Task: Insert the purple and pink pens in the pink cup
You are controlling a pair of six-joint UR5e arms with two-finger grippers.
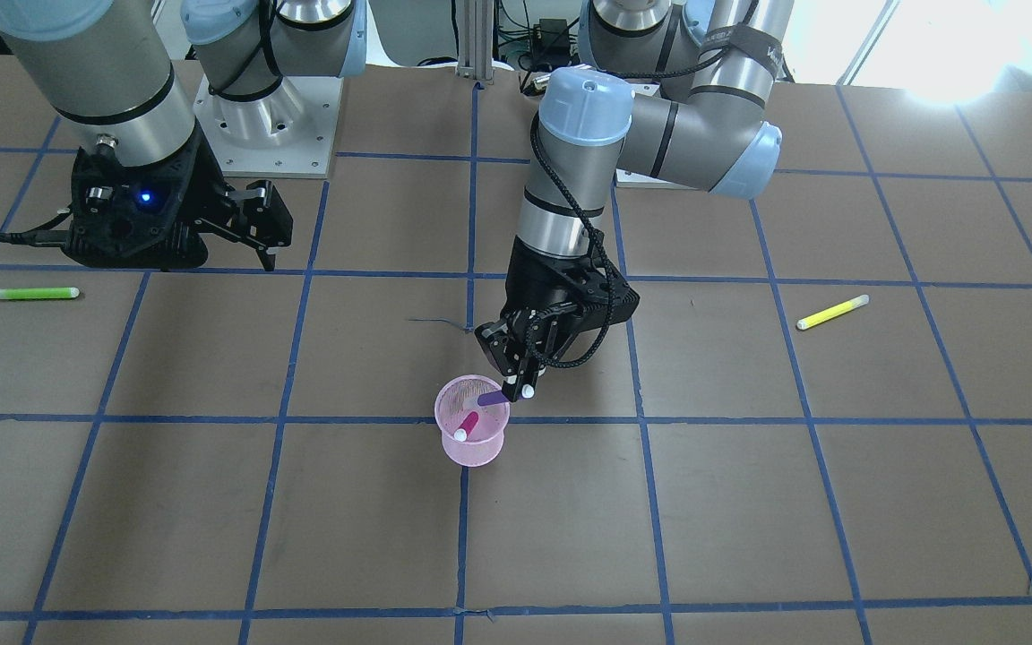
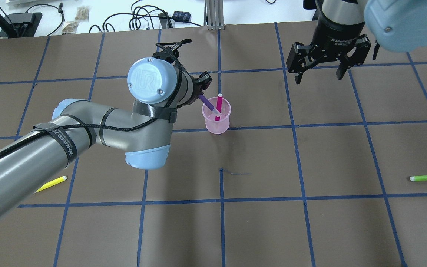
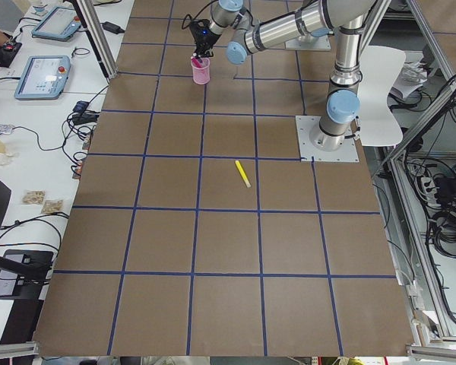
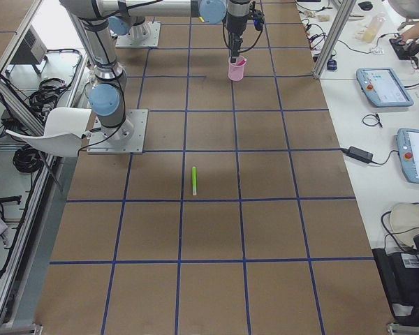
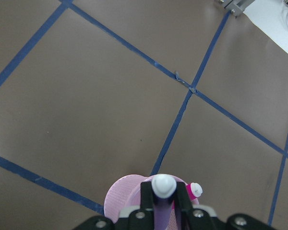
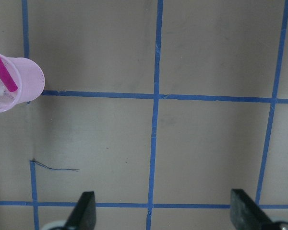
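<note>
Fingers (image 5: pixel 146 192) clamp purple pen (image 5: pixel 162 185); left wrist view crops pink cup (image 5: pixel 121 195).

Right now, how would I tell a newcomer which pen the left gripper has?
Find the pink cup near the middle of the table. Two pens are in it; yours is the purple pen, slanting up into the left gripper, which pinches its top. The pink pen beside it stands free.
</note>
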